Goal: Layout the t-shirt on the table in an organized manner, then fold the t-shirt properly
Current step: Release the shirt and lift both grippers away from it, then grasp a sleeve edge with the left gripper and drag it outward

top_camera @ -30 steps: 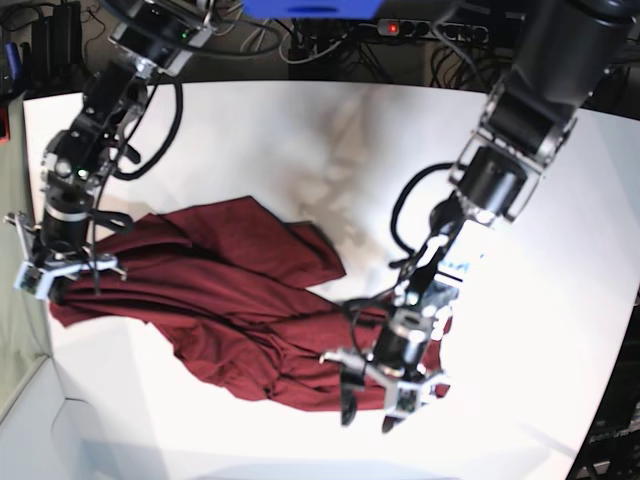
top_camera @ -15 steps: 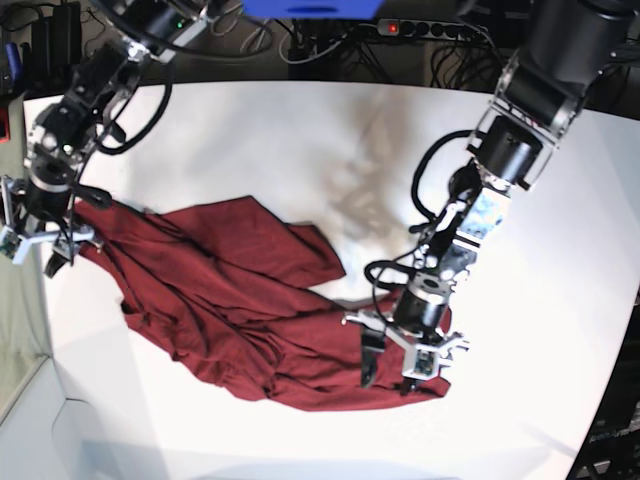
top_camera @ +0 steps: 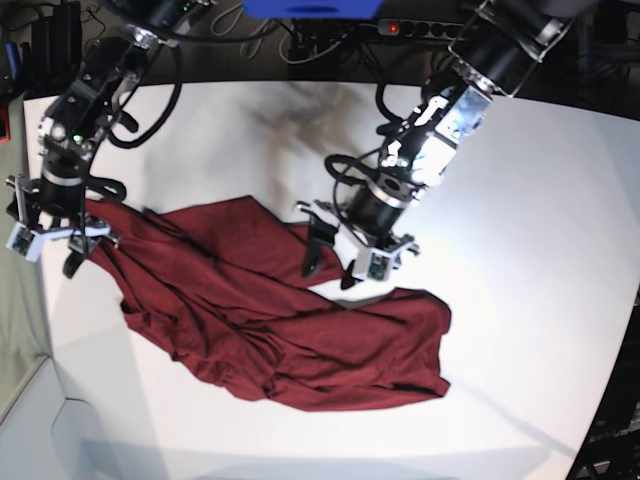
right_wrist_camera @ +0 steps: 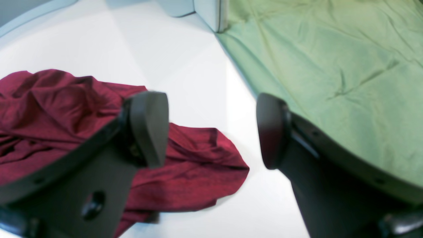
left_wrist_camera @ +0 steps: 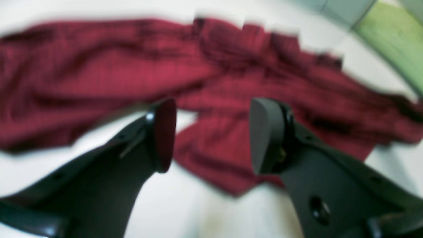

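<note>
Wrinkled dark-red soft t-shirt (top_camera: pixel 270 325) lies crumpled across front-centre of large white matte table (top_camera: pixel 540 230). Left gripper (top_camera: pixel 330 262) hangs over shirt's far edge w/ jaws parted, nothing between them. Right gripper (top_camera: pixel 45 240), high above shirt's corner by table's edge, jaws spread wide & empty. Green cloth (right_wrist_camera: pixel 330 59) beyond edge.

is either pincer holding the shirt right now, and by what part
Neither. The left pincer and right pincer both stand open with nothing between the pads, above the wrinkly dark red t-shirt lying loose on the white table.
</note>
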You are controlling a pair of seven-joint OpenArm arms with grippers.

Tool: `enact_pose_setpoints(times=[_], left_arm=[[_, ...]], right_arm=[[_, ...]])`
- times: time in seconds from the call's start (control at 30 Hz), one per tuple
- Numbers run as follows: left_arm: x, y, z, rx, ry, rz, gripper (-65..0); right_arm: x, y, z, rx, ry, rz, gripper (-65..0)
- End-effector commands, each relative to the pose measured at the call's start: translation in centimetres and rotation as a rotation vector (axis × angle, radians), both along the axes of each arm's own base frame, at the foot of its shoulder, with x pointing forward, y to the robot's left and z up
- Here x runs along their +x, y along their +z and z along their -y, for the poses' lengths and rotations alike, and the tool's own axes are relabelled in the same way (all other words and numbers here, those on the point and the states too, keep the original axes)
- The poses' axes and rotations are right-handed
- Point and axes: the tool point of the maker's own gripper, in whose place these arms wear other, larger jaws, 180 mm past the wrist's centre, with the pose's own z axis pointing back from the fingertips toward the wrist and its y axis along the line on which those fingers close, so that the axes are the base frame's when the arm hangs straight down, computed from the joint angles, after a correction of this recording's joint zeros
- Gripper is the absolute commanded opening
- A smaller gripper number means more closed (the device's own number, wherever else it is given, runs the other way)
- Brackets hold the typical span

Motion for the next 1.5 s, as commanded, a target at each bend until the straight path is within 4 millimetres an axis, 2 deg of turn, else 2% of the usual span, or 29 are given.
enact_pose_setpoints(times=[0.0,0.1,0.2,0.43,0.6,0.77,0.9,0.97,1.07,1.1,1.17,1.23,1.33,1.37,1.47], left_arm=[[1.1,1.3,-0.3,-0.013,0.019,0.052,-30.8],[0.9,-1.6,0.0,0.005,0.035,-0.021,-30.8],[0.5,-3.7,0.3,0.014,0.049,-0.073,-30.8],[0.3,-4.2,1.2,-0.002,0.052,-0.094,-30.8],[0.0,-5.6,0.9,0.013,0.059,-0.126,-30.8],[-0.5,-7.2,1.4,0.013,0.072,-0.174,-30.7],[-0.7,-7.4,2.4,0.000,0.071,-0.191,-31.5],[-0.7,-7.4,2.6,-0.001,0.071,-0.192,-37.9],[-0.8,-7.6,2.6,0.000,0.072,-0.199,-60.5],[-1.0,-7.8,2.6,0.005,0.068,-0.216,-65.0],[-1.4,-8.5,2.7,0.026,0.053,-0.264,-63.2],[-1.2,-8.3,2.7,0.027,0.049,-0.267,-65.0],[-0.8,-6.1,3.1,-0.013,0.045,-0.215,-64.8],[-0.8,-5.5,2.3,-0.024,0.061,-0.204,-64.8],[-0.5,-2.3,0.3,-0.097,0.124,-0.139,-64.8]], right_arm=[[0.5,1.7,0.1,-0.026,0.004,0.057,-23.3],[0.6,1.6,0.0,-0.024,0.006,0.055,-23.3],[0.5,1.6,0.0,-0.024,0.006,0.054,-23.3],[-0.2,0.9,0.1,-0.030,0.007,0.029,-23.3],[-0.8,0.5,0.2,-0.032,0.003,0.012,-23.3],[-1.1,0.4,0.5,-0.044,0.006,0.003,-23.3],[-1.1,0.4,0.6,-0.046,0.003,0.002,-23.3],[-1.2,0.4,0.7,-0.046,0.001,0.002,-23.3],[-1.2,0.4,0.7,-0.048,0.002,0.002,-23.3],[-1.2,0.4,0.7,-0.048,0.002,0.002,-23.3],[-1.2,0.5,0.9,-0.053,0.002,-0.001,-23.3],[-1.4,0.2,0.9,-0.053,0.002,-0.008,-23.3],[-1.4,0.4,1.0,-0.063,0.008,-0.009,-23.3],[-1.3,0.4,0.9,-0.064,0.010,-0.009,-23.3],[-1.3,0.5,1.1,-0.069,0.010,-0.008,-23.3]])
